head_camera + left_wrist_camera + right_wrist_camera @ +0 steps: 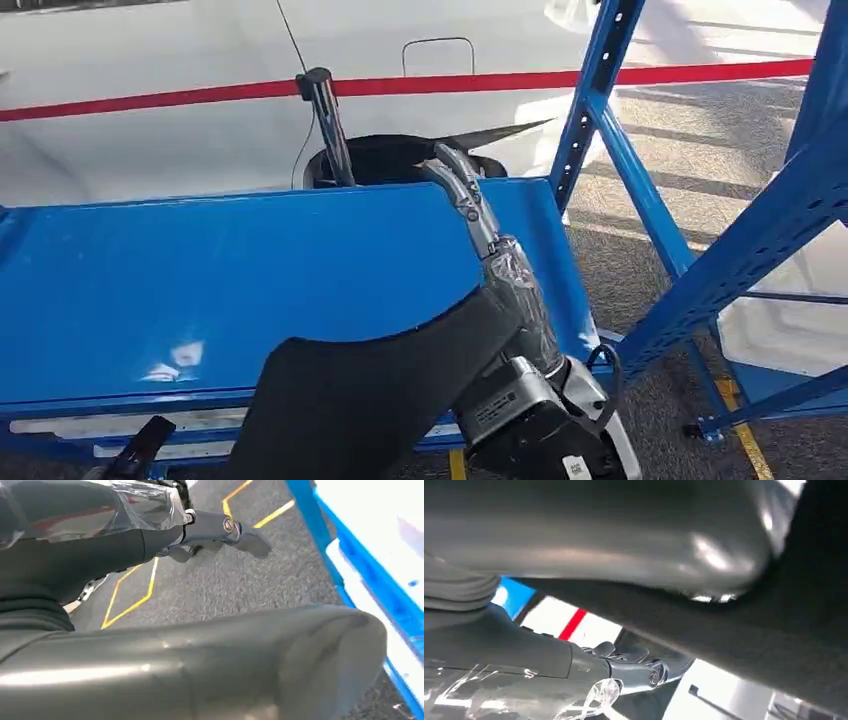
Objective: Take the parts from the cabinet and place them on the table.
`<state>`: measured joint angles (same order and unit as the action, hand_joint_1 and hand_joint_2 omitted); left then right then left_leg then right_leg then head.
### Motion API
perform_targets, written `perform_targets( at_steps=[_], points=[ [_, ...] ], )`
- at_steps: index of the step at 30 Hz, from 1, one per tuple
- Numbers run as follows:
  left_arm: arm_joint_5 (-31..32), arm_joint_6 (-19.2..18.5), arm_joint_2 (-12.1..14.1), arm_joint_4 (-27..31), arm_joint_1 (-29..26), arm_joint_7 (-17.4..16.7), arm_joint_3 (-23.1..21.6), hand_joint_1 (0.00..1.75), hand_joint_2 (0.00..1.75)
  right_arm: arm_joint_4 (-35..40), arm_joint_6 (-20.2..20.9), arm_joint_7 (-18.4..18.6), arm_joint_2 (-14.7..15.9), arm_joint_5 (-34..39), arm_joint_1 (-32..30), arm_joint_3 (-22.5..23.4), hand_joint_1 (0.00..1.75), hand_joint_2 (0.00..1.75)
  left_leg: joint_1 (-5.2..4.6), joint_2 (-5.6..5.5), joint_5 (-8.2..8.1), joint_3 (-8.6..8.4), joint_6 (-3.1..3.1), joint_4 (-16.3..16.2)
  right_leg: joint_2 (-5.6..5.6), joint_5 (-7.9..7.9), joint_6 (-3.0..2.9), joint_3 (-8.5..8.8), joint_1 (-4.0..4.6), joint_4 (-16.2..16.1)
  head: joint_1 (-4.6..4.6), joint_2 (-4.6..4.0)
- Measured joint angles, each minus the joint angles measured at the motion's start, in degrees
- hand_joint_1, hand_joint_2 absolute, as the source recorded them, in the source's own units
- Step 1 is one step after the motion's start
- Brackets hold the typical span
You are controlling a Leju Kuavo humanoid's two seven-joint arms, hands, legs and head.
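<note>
While the robot looked down from its head camera, a large black part (370, 400) filled the near foreground, lying over the front edge of a blue table (200, 280). Its right hand (500, 270) gripped the part's right edge, fingers reaching up over the dark material towards the table's far side. At the left wrist, the left hand (220, 532) hung above grey floor (225, 585) with yellow lines, fingers stretched out, holding nothing. Behind the table stood a black post (328, 120) carrying a red barrier tape (150, 98), a blue rack frame (640, 190) at right, and beyond them a white car (150, 50).
</note>
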<state>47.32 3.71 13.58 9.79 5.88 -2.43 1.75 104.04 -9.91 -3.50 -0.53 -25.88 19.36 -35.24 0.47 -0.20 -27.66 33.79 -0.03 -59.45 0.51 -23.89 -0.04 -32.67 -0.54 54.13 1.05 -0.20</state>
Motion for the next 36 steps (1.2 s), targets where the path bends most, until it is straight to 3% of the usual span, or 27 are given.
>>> perform_targets(
  at_steps=[2, 3, 4, 5, 7, 8, 9, 10, 12, 14, 15, 17, 18, 19, 20, 22, 23, 24, 27, 29, 31, 32, 33, 34, 35, 36],
  points=[
    [0.0, 0.6, -1.2, 0.0, -0.2, 0.3, -0.1, 0.00, 0.00, 1.2, 1.3, 1.2, 1.2, 0.1, 0.7, 1.5, 0.00, 0.00, 0.41, 0.03, -4.15, 4.71, -0.70, -10.2, -0.21, -0.01, 0.00, -0.04, 0.03, 0.0, 0.02, 0.00],
    [0.0, 0.9, -2.0, 0.0, -0.5, 0.4, -0.2, 0.00, 0.00, 1.8, 1.9, 1.9, 1.9, 0.2, 0.9, 2.4, 0.00, 0.00, 0.65, 0.03, -4.57, 6.09, -0.93, -13.1, -0.21, -0.02, 0.04, -0.03, 0.05, 0.0, 0.02, 0.00],
    [0.0, 1.2, -2.5, 0.0, -0.7, 0.5, -0.3, 0.00, 0.00, 2.4, 2.5, 2.3, 2.5, 0.5, 1.1, 3.1, 0.00, 0.00, 0.76, 0.03, -4.07, 6.20, -0.92, -13.2, -0.14, -0.03, 0.06, -0.01, 0.02, 0.0, 0.04, 0.00],
    [0.0, 1.6, -3.1, 0.0, -0.7, 0.9, -0.5, 0.00, 0.00, 3.1, 3.2, 2.8, 3.4, 0.9, 1.4, 4.0, 0.00, 0.00, 0.91, 0.05, -2.23, 5.00, -0.88, -10.5, -0.12, -0.07, 0.14, 0.03, -0.03, 0.0, 0.04, 0.00],
    [0.0, 2.4, -3.7, 0.0, -0.7, 1.0, -0.6, 0.00, 0.00, 4.4, 4.0, 3.6, 4.7, 1.4, 2.3, 5.7, 0.00, 0.00, 1.21, 0.06, 2.78, -0.03, -1.11, 0.0, -0.01, -0.22, 0.55, 0.28, -0.27, 0.1, 0.02, 0.00],
    [0.0, 2.5, -4.5, 0.0, -0.7, 1.0, -0.6, 0.00, 0.00, 5.0, 4.4, 3.9, 5.4, 1.5, 2.8, 6.5, 0.00, 0.00, 1.41, 0.02, 3.45, -1.84, -1.40, 4.3, 0.02, -0.27, 1.04, 0.27, -0.15, 0.1, 0.06, -0.02],
    [-0.2, 2.7, -4.8, 0.0, -0.7, 1.0, -0.6, 0.00, 0.00, 5.7, 4.7, 4.1, 6.0, 1.7, 3.1, 7.2, 0.00, 0.00, 0.78, -0.15, 3.27, -2.54, -1.06, 5.2, 0.16, -0.29, 1.43, -0.12, 0.22, 0.4, 0.13, 0.00],
    [-0.5, 2.8, -5.3, 0.0, -0.7, 1.1, -0.7, 0.00, 0.00, 6.3, 5.0, 4.5, 6.6, 1.9, 3.3, 7.9, 0.00, 0.00, 0.79, -0.07, 3.32, -2.16, -0.18, 4.9, 0.23, -0.04, 1.79, -0.33, 0.29, 0.3, 0.00, 0.00],
    [-0.7, 3.1, -6.3, 0.0, -1.0, 1.1, -0.8, 0.00, 0.00, 7.1, 6.0, 5.4, 8.0, 2.9, 3.6, 9.3, 0.00, 0.00, 0.59, -0.09, 3.39, -1.94, 0.59, 4.7, 0.26, 0.21, 2.22, -0.27, 0.19, 0.1, 0.00, 0.00],
    [-1.1, 3.2, -7.0, 0.0, -1.0, 0.7, -0.8, 0.00, 0.00, 8.2, 7.0, 6.5, 9.7, 4.6, 4.1, 11.3, 0.00, 0.00, 0.62, -0.06, 3.77, -2.12, 1.77, 5.0, 0.06, -1.41, 2.86, -0.84, -0.19, 1.8, -0.02, 0.00],
    [-1.2, 3.3, -7.4, 0.0, -0.9, 0.3, -0.8, 0.00, 0.00, 8.7, 7.5, 6.8, 10.4, 5.4, 4.5, 12.2, 0.00, 0.00, 0.55, -0.04, 3.77, -2.11, 2.25, 5.0, -0.03, -3.71, 2.91, -2.42, -0.17, 5.5, -0.07, 0.00],
    [-1.2, 3.3, -8.1, 0.0, -1.0, -0.4, -0.8, 0.00, 0.00, 9.4, 8.3, 7.2, 11.7, 7.0, 4.7, 13.9, 0.00, 0.00, 0.28, -0.05, 3.74, -2.11, 2.61, 5.0, -0.02, -8.32, 3.00, -7.21, -0.03, 16.0, -0.09, 0.00],
    [-1.2, 3.2, -8.4, 0.0, -1.0, -0.5, -0.8, 0.00, 0.00, 9.5, 8.6, 7.4, 12.0, 7.9, 4.7, 14.4, 0.00, 0.00, 0.15, -0.06, 3.73, -2.11, 2.69, 5.0, -0.02, -9.20, 2.98, -8.62, -0.04, 18.9, -0.09, 0.00],
    [-1.2, 3.2, -8.9, 0.0, -1.1, -1.0, -0.8, 0.00, 0.00, 9.7, 8.9, 7.6, 12.4, 9.4, 4.8, 14.9, 0.00, 0.00, -0.02, -0.07, 3.70, -2.16, 2.74, 5.0, -0.02, -8.96, 2.84, -9.57, -0.01, 20.5, -0.09, 0.00],
    [-1.2, 3.2, -9.2, 0.0, -1.1, -1.2, -0.8, 0.00, 0.00, 9.8, 9.0, 7.7, 12.7, 10.1, 4.9, 15.3, 0.00, 0.00, -0.10, -0.09, 3.68, -2.21, 2.74, 5.0, -0.02, -7.46, 2.65, -8.82, 0.04, 18.7, -0.09, 0.00],
    [-1.5, 3.3, -9.8, 0.0, -1.0, -1.2, -0.8, 0.00, 0.00, 10.3, 9.5, 7.9, 13.1, 12.5, 5.5, 16.3, 0.00, 0.00, -0.22, -0.18, 3.57, -2.45, 2.78, 5.0, -0.02, -2.33, 1.96, -3.83, 0.09, 8.6, -0.11, 0.00],
    [-1.6, 3.3, -10.2, 0.0, -1.0, -1.2, -0.8, 0.00, 0.00, 10.4, 9.7, 7.8, 13.2, 14.1, 6.0, 16.6, 0.00, 0.00, -0.26, -0.18, 3.48, -2.52, 2.73, 5.0, -0.02, -0.49, 1.58, -1.46, 0.13, 3.7, -0.13, 0.00],
    [-1.6, 3.3, -10.5, 0.0, -0.9, -1.2, -0.8, 0.00, 0.00, 10.5, 9.8, 7.8, 13.3, 15.3, 6.4, 16.9, 0.00, 0.00, -0.82, -0.18, 3.32, -2.33, 2.50, 4.7, 0.04, -0.63, 1.51, -0.32, 0.43, 1.3, -0.13, 0.00],
    [-1.8, 3.6, -11.3, 0.0, -1.0, -1.2, -0.8, 0.00, 0.00, 10.7, 10.9, 8.0, 13.3, 19.7, 7.0, 17.6, 0.00, 0.00, -0.67, -0.14, 3.47, -2.13, 1.94, 5.0, 0.04, -0.60, 1.56, -0.66, 0.56, 1.1, -0.09, 0.00],
    [-1.6, 3.7, -12.1, 0.0, -1.0, -0.9, -0.8, 0.00, 0.00, 10.7, 12.5, 8.8, 13.4, 26.1, 9.9, 17.7, 0.00, 0.00, -0.46, -0.12, 2.56, -1.60, 1.20, 4.0, -0.01, -0.20, 0.97, -0.59, 0.04, 0.7, -0.11, 0.00],
    [-1.1, 3.8, -12.9, 0.0, -0.8, -0.9, -0.8, 0.00, 0.00, 10.6, 14.0, 10.5, 13.4, 30.9, 14.4, 17.7, 0.00, 0.00, -0.31, -0.10, -1.37, 1.39, 0.39, -2.8, -0.01, -0.12, 0.72, -0.68, -0.09, 0.7, 0.04, 0.00],
    [-1.0, 3.7, -13.5, 0.0, -0.7, -0.9, -0.8, 0.00, 0.00, 10.5, 14.7, 11.6, 13.4, 33.6, 17.4, 17.6, 0.00, 0.00, -0.14, -0.08, -3.85, 4.19, 0.04, -8.8, -0.01, -0.12, 0.69, -0.74, -0.09, 0.8, 0.07, 0.00],
    [-1.0, 3.7, -14.0, 0.0, -0.8, -1.0, -0.8, 0.00, 0.00, 10.1, 15.1, 12.4, 13.4, 35.6, 20.1, 17.6, 0.00, 0.00, -0.02, -0.08, -5.02, 6.24, -0.13, -13.0, -0.01, -0.12, 0.68, -0.77, -0.08, 0.8, 0.07, 0.00],
    [-1.0, 3.7, -14.5, 0.0, -0.8, -1.0, -0.8, 0.00, 0.00, 9.6, 15.2, 12.9, 13.4, 37.0, 22.5, 17.6, 0.00, 0.00, 0.04, -0.08, -4.99, 7.19, -0.18, -14.7, -0.01, -0.12, 0.68, -0.78, -0.08, 0.8, 0.09, 0.00],
    [-1.0, 3.6, -14.7, 0.0, -0.8, -1.0, -0.8, 0.00, 0.00, 9.2, 15.5, 13.4, 13.4, 38.3, 24.9, 17.6, 0.00, 0.00, 0.11, -0.08, -3.67, 6.73, -0.21, -13.4, -0.02, -0.13, 0.69, -0.74, -0.09, 0.8, 0.07, 0.00],
    [-1.0, 3.6, -15.0, 0.0, -0.6, -1.0, -0.8, 0.00, 0.00, 8.6, 15.7, 13.8, 13.4, 39.6, 27.4, 17.6, 0.00, 0.00, 0.14, -0.07, -1.45, 5.18, -0.16, -9.9, -0.02, -0.13, 0.71, -0.73, -0.09, 0.8, 0.07, 0.00]
  ],
)
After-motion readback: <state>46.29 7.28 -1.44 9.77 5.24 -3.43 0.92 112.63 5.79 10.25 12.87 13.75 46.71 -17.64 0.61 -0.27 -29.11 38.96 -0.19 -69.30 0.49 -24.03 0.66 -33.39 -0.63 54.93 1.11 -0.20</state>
